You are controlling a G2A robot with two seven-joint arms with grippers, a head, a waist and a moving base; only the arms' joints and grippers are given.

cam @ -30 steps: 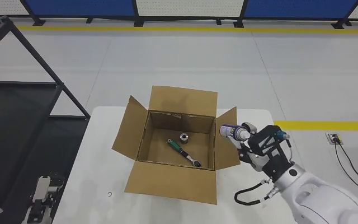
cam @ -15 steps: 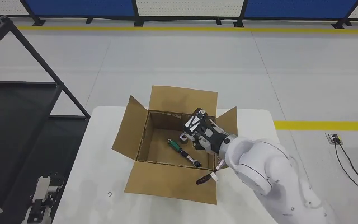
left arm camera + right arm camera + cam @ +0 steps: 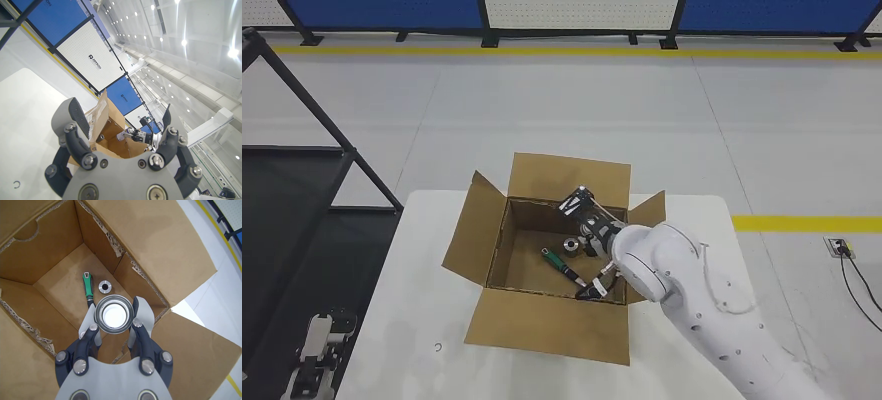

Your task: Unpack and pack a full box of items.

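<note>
I'm looking down at the white table point(image 3: 412, 300), with the open brown cardboard box point(image 3: 542, 325) sitting across its far middle. My right gripper point(image 3: 114, 303) is clamping a silver metal spray can point(image 3: 114, 315) upright over the box interior, toward the far side. On the box floor a green-handled ratchet wrench point(image 3: 88, 286) is lying just beside a small silver metal socket point(image 3: 105, 287). My left gripper point(image 3: 121, 106) is gaping wide and holding nothing, well apart from the box.
</note>
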